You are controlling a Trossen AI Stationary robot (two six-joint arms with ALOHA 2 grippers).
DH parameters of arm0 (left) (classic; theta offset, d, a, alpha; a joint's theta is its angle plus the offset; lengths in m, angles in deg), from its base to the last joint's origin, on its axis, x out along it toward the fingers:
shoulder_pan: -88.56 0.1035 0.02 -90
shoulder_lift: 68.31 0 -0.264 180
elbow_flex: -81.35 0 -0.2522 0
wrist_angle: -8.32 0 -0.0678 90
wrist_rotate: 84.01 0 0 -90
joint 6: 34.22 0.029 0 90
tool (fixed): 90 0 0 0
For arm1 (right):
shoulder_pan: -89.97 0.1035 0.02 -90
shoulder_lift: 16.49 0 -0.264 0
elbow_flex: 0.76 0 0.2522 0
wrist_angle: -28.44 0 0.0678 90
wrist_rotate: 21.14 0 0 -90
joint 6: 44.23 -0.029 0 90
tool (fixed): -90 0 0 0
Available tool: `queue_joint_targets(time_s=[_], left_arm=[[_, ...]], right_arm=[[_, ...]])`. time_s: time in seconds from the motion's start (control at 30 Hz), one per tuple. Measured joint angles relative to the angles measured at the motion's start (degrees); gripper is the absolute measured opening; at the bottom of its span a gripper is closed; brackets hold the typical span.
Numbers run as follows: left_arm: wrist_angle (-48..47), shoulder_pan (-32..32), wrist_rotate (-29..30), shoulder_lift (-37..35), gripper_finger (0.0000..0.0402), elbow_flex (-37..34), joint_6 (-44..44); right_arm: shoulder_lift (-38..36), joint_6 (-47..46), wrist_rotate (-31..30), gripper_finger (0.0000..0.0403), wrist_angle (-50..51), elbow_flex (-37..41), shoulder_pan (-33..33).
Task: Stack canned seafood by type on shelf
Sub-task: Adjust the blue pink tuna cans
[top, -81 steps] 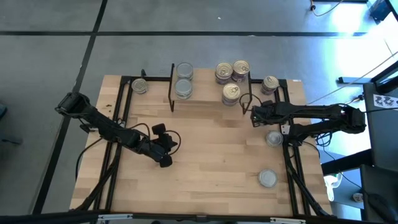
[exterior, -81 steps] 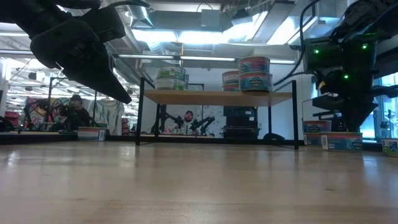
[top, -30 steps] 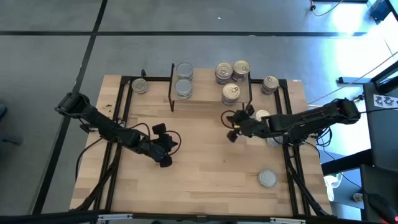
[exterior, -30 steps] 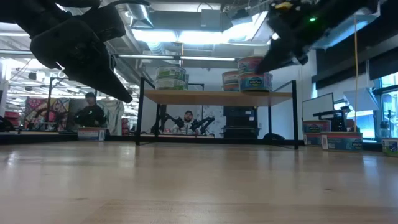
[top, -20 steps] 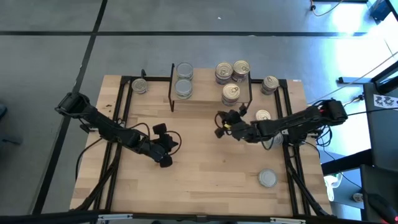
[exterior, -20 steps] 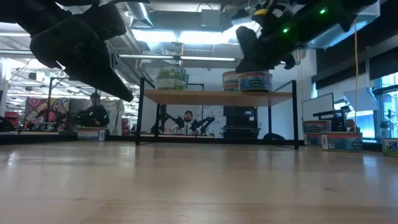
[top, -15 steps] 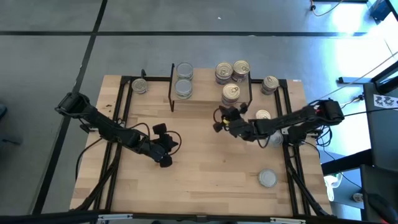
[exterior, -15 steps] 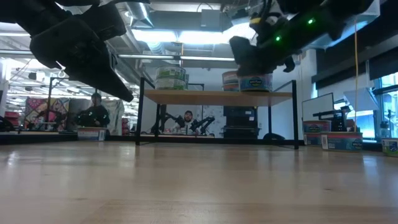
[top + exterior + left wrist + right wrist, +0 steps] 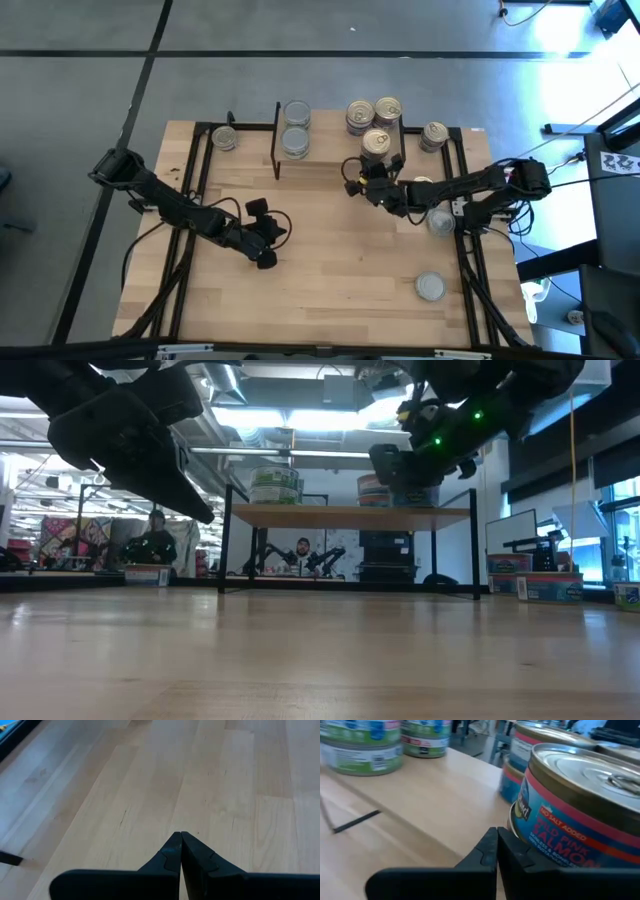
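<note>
The right gripper (image 9: 352,186) hangs at the front edge of the shelf (image 9: 330,165), fingers (image 9: 492,851) clenched on nothing, their tips just beside the salmon can (image 9: 580,815) standing on the shelf's front row. This looks like a nudge to seat that can, though contact cannot be confirmed. Silver-lidded cans (image 9: 296,128) stand stacked at the shelf's other end. Loose cans (image 9: 430,287) sit on the counter (image 9: 330,270). Next would call for pulling back and opening over a loose can. The left gripper (image 9: 266,240) waits, fingers clenched, above mid-counter.
</note>
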Motion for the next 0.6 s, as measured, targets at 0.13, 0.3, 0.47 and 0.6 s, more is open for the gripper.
queue_joint_targets(time_s=[0.13,0.3,0.47,0.6], left_arm=[[0.0,0.0,0.0,0.0,0.0005,0.0,-0.3],[-0.1,0.0,0.0,0.0,0.0005,0.0,-0.5],[0.0,0.0,0.0,0.0,0.0005,0.0,-0.5],[0.0,0.0,0.0,0.0,0.0005,0.0,-0.8]], right_arm=[[0.0,0.2,-0.7,0.0010,1.3,0.0,-1.4],[0.0,0.2,-2.9,0.0010,4.0,0.0,-2.0],[0.0,0.2,-6.4,0.0010,4.1,0.0,-2.0],[0.0,0.2,-8.5,0.0010,4.6,0.0,-2.0]])
